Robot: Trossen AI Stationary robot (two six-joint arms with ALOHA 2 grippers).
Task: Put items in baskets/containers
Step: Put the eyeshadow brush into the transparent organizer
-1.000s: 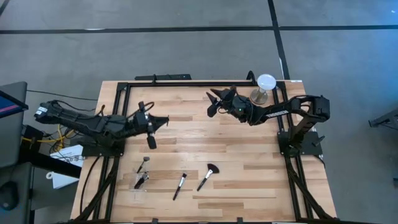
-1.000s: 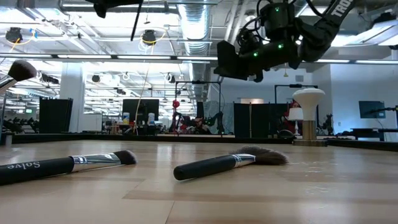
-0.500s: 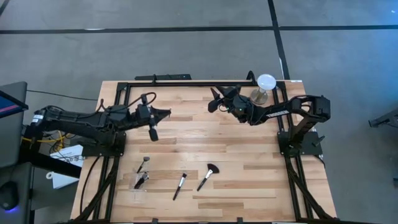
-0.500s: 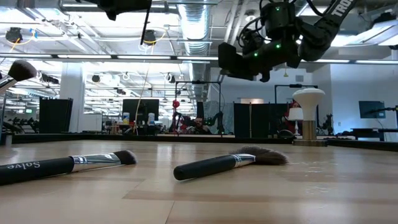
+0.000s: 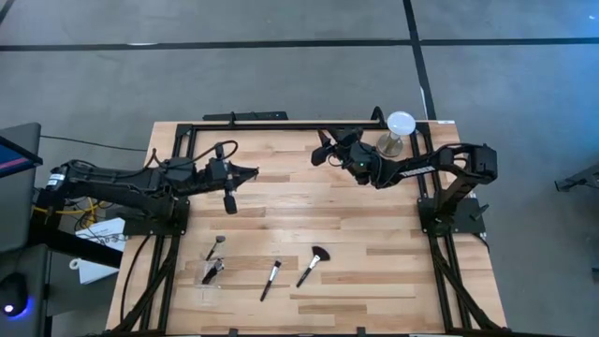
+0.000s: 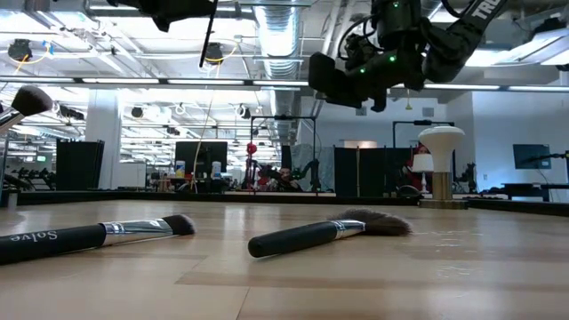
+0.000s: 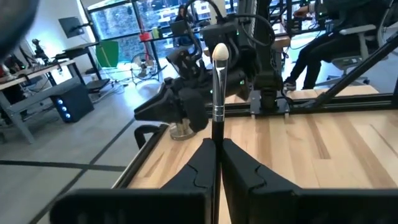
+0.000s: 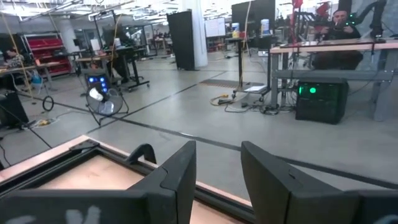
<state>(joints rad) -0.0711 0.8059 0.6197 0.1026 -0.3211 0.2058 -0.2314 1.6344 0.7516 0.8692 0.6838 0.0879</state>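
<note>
My left gripper (image 5: 249, 173) hovers high over the far-left part of the table, shut on a slim dark makeup brush (image 7: 217, 93) with a silver ferrule and a pale head. My right gripper (image 5: 321, 150) hangs open in the air over the far middle of the table and touches nothing; its wrist view shows the open fingers (image 8: 217, 180). Several more brushes lie flat on the near-left wood, among them a fan-headed one (image 5: 313, 266) and a straight one (image 5: 270, 279). Two (image 5: 213, 262) lie where the clear tray would be, but I cannot make out the tray. My left gripper pinches the brush's dark handle (image 7: 216, 134) just below the silver ferrule between its two fingers. The brush is lifted clear of the table. It stands steeply, pale head (image 7: 219, 53) up, and its thin handle end (image 6: 204, 55) hangs below the fingers.
A round white disc on a metal stand (image 5: 400, 126) stands at the far right, close to my right arm. A black frame (image 5: 281, 124) runs along the far edge and the sides. The low view shows a lettered brush (image 6: 89, 236) and the fan brush (image 6: 329, 233) lying close by.
My left gripper has carried the brush toward the table's far edge and a little to the right, staying shut on it and high above the wood. My right gripper has drifted slightly upward. The brushes on the table have not moved.
</note>
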